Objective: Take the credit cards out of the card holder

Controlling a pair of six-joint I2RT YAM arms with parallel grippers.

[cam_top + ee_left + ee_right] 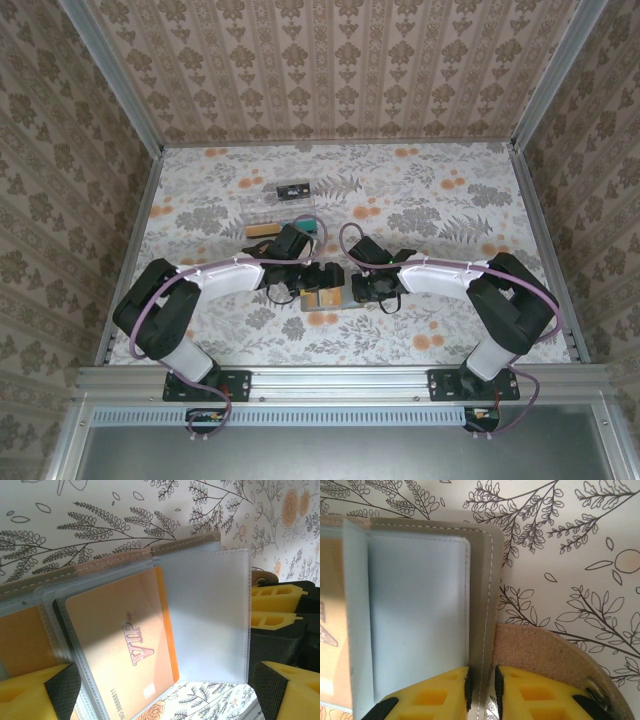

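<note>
Overhead, the open card holder lies on the floral table between both arms, with a clear tray well behind it. Left wrist view: left gripper spread wide above the orange VIP credit card, which sits inside a transparent sleeve. Right wrist view: right gripper pinched onto the holder's taupe edge, beside its strap
</note>
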